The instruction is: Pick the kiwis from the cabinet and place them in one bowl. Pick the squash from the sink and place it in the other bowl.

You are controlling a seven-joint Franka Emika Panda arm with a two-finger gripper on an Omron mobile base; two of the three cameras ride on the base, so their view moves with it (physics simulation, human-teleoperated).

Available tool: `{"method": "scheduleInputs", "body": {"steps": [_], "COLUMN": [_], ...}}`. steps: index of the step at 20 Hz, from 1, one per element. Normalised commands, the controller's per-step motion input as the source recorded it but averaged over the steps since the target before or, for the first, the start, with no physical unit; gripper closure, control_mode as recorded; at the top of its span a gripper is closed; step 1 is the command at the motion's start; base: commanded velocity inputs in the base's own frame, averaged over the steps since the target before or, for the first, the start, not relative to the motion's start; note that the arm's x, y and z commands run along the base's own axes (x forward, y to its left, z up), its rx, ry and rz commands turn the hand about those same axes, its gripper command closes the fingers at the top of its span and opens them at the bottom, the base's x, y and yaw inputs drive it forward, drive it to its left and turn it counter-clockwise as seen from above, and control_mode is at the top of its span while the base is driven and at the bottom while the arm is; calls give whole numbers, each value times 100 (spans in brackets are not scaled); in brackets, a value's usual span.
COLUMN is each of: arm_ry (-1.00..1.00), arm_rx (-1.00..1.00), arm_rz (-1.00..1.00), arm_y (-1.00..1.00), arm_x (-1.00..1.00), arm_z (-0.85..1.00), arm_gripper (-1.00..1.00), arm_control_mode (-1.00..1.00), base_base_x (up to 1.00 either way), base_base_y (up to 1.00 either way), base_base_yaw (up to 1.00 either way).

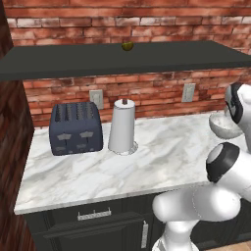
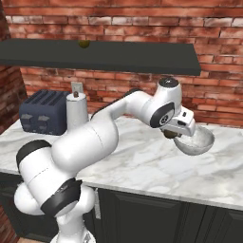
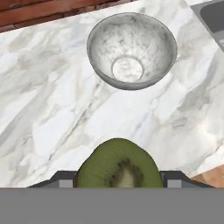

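My arm reaches right; my gripper (image 3: 118, 177) clamps one kiwi (image 3: 118, 165) beside one speckled bowl (image 3: 131, 50). Second kiwi (image 1: 128, 46), apparently, on the cabinet (image 1: 122, 61).

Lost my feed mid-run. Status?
Gripper shut on kiwi, above counter beside pale bowl. Second kiwi on cabinet. Path clear.

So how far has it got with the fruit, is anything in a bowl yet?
Nothing is in a bowl yet: the pale speckled bowl is empty. In hand: the gripper holds a green kiwi just short of that bowl, above the marble counter. Left: drop it in, fetch the other kiwi from the dark cabinet, then the squash from the sink.
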Motion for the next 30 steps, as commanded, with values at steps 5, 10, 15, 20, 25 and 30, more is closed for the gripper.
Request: {"method": "scheduleInputs", "body": {"steps": [5,10,15,20,25,30], "arm_ry": [-13,-3,-10,-9,-2,-1], "arm_rx": [0,0,0,-1,-1,0], "arm_rz": [0,0,0,0,0,0], "arm_y": [-56,-34,-16,-25,-43,-18], "arm_x": [39,44,49,47,36,27], "arm_z": [-1,-18,-24,-30,-28,-3], "arm_gripper": [100,100,100,100,100,100], "arm_control_mode": [-100,-100,-100,-100,-100,-100], "base_base_x": [0,0,0,0,0,0], "base_base_y": [0,0,0,0,0,0], "base_base_yaw": [0,0,0,0,0,0]}}
